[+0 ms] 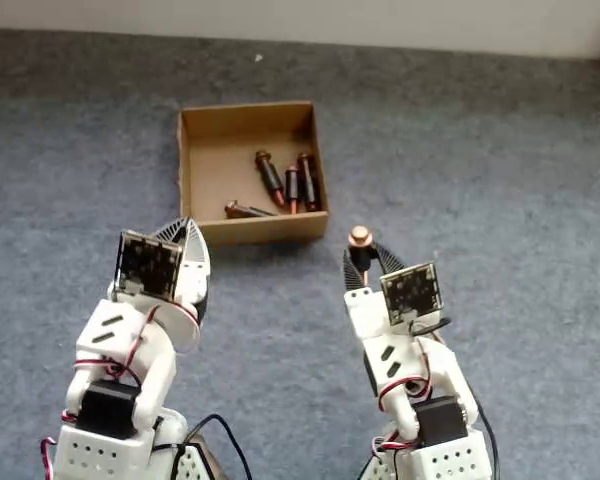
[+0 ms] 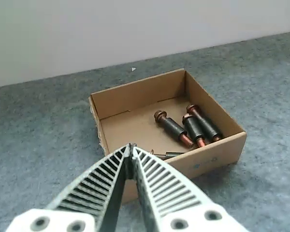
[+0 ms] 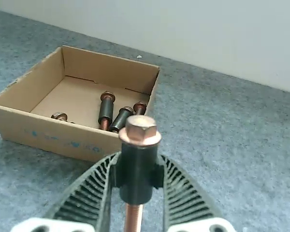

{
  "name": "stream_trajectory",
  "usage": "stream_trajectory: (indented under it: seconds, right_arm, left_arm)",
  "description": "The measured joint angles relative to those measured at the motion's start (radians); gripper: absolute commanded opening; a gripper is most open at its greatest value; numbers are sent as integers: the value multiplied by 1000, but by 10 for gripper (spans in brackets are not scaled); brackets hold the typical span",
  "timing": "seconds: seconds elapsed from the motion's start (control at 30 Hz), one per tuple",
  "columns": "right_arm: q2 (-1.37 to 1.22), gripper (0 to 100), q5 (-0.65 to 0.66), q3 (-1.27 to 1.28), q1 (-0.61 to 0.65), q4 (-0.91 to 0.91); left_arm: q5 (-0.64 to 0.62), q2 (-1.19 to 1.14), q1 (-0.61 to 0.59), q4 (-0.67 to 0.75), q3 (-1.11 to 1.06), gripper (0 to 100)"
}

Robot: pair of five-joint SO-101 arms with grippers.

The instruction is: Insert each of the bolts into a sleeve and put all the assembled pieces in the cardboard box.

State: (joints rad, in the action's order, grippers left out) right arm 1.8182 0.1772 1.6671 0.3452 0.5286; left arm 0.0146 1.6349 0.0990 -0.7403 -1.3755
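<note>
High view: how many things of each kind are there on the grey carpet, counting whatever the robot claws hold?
Brown cardboard box: 1
Copper-coloured bolts in black sleeves: 5 (4 lying in the box, 1 held in the right gripper)
Total: 6

I can read no words or numbers. The cardboard box [image 3: 112,72] has faint blue marks [image 3: 58,139] on its outer wall nearest me, perhaps print, too blurred to read.
</note>
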Motion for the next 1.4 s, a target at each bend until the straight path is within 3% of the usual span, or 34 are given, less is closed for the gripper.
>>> stream_trajectory:
  seconds: [0.13,0.37,0.57,0.83,1.13,1.4]
  right_arm:
    - [0,6,0,0,0,0]
    - [0,6,0,0,0,0]
    - [0,6,0,0,0,0]
    - [0,6,0,0,0,0]
    - [0,6,15,-14,0,3]
    - [-68,6,25,-239,60,37]
  left_arm:
    - [0,160,-5,0,-118,7]
    - [5,167,-6,3,-212,7]
    - [9,167,-75,3,-290,7]
    - [9,167,-124,-35,-301,7]
    - [9,167,-124,-209,-301,7]
    - [9,167,-124,-210,-301,7]
